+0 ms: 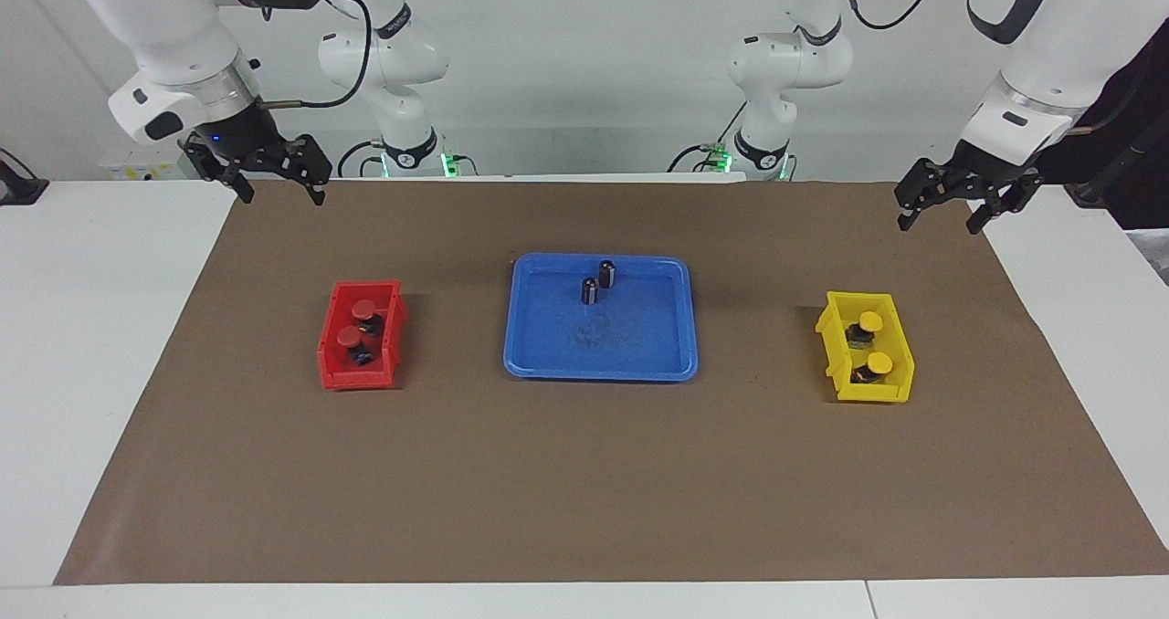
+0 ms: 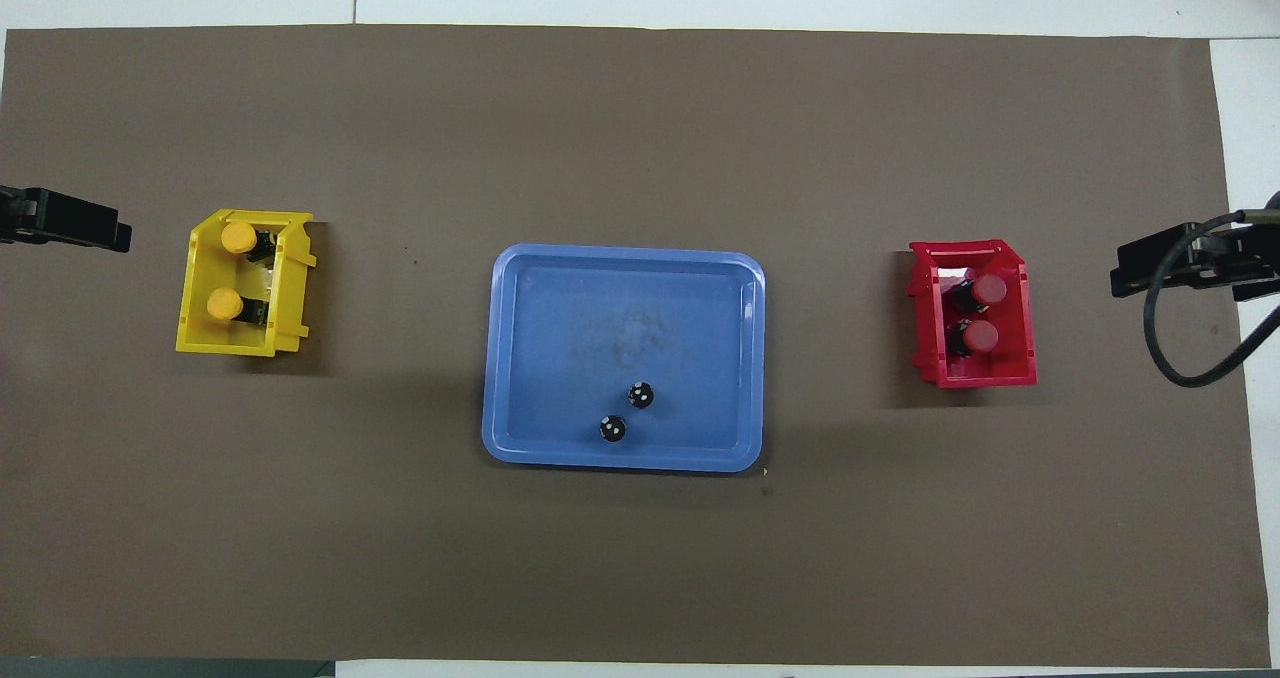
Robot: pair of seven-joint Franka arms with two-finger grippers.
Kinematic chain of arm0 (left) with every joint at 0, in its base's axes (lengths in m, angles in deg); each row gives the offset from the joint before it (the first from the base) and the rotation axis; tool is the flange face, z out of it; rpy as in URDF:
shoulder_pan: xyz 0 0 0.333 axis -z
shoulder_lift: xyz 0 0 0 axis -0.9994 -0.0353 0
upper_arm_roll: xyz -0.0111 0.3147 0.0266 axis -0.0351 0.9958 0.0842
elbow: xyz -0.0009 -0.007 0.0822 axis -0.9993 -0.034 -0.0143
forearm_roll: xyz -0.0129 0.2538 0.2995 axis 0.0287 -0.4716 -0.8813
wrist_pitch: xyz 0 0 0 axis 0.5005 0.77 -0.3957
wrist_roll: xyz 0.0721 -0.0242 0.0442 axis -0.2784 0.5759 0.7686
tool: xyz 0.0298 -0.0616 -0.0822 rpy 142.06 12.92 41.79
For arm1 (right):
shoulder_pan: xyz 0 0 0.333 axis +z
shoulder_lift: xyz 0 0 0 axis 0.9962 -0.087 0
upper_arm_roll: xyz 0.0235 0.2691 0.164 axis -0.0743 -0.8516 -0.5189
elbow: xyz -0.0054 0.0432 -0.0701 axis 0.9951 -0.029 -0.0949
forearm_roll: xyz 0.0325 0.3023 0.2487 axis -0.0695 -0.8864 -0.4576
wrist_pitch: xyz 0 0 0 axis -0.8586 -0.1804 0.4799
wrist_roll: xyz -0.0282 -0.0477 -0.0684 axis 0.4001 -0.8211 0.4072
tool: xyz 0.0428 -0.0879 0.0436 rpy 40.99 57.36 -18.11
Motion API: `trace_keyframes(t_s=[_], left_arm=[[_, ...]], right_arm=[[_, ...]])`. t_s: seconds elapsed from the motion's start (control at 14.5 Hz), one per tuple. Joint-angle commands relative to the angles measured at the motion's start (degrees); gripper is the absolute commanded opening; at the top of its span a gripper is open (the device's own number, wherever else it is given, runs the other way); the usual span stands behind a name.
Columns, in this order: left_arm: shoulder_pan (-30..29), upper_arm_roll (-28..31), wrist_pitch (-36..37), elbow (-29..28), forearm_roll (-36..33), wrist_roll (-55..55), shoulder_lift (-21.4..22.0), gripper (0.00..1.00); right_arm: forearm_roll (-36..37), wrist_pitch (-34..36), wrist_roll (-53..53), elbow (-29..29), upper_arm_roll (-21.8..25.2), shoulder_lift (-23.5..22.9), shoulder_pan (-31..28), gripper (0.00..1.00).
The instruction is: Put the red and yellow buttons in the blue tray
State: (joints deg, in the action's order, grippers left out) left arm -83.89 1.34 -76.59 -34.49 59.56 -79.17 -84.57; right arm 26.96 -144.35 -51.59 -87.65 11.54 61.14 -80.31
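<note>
Blue tray (image 1: 639, 345), red bin (image 1: 340, 363) — red-capped buttons (image 1: 356, 322), yellow bin (image 1: 900, 363) — yellow-capped buttons (image 1: 875, 343), brown mat (image 1: 584, 491)

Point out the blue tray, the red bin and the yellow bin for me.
blue tray (image 1: 639, 345): facing view, bare floor.
red bin (image 1: 327, 350): facing view, outer side wall.
yellow bin (image 1: 900, 350): facing view, side wall.

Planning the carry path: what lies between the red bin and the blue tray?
Only bare brown mat lies between the red bin and the blue tray; the overhead view shows it most plainly.
</note>
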Motion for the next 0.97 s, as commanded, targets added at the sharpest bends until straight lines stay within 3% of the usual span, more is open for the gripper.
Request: trace_keyframes(t_s=[0.0,0.9], left_arm=[[0.04,-0.07,0.02,0.77,-0.76,-1.15,-0.07,1.0],[0.12,-0.07,-0.25,-1.25,-0.67,4.03,0.98,1.0]], right_arm=[[-0.16,-0.17,0.8,-1.2,-0.16,1.03,0.13,1.0],[-0.25,-1.23,-0.08,-3.14,-0.25,1.64,0.13,1.0]])
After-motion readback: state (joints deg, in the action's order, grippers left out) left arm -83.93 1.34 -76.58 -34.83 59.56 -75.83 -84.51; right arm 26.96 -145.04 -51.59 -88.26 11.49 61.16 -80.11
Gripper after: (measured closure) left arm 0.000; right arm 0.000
